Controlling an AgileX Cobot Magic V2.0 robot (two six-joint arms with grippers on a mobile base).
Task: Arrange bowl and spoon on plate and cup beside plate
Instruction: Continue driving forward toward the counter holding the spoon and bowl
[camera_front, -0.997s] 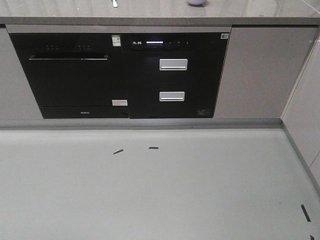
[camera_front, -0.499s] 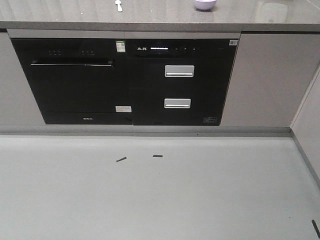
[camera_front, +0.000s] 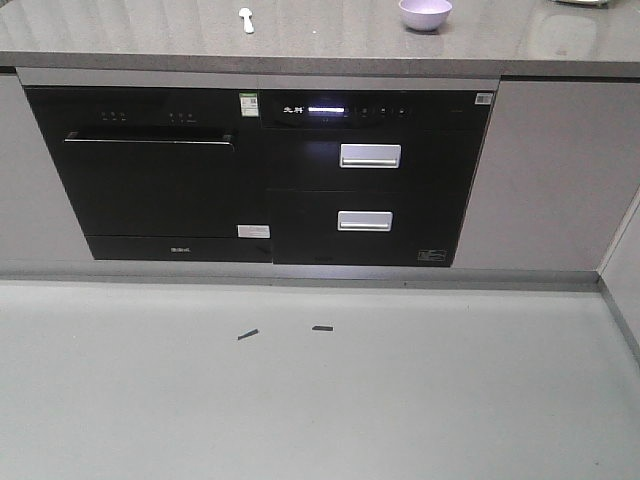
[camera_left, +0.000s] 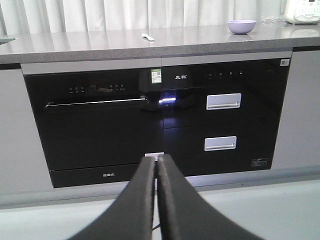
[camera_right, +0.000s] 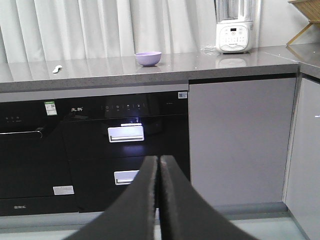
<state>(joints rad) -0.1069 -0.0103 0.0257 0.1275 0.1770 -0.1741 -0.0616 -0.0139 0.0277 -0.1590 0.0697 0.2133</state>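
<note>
The lavender bowl (camera_front: 425, 13) stands on the grey counter (camera_front: 330, 45) right of the middle; it also shows as the bowl (camera_left: 242, 26) and the bowl (camera_right: 148, 58). The pale spoon (camera_front: 246, 18) lies well to its left, seen too as the spoon (camera_left: 147, 37) and the spoon (camera_right: 57, 69). A pale bluish flat edge at the counter's far left looks like the plate (camera_left: 6, 40). The cup is out of view. My left gripper (camera_left: 156, 159) and right gripper (camera_right: 159, 159) are shut and hold nothing, held out level, higher than the counter top and far from the counter.
Under the counter sit a black oven (camera_front: 150, 175) and two black drawers with silver handles (camera_front: 369, 155). A white blender (camera_right: 233, 30) and a wooden rack (camera_right: 306, 17) stand at the counter's right end. A side cabinet (camera_front: 625, 270) closes the right. Tape marks (camera_front: 248, 334) lie on the floor.
In the front view the cabinets have slid down and to the right, so more of the counter top shows. The bowl and spoon have come fully into view.
</note>
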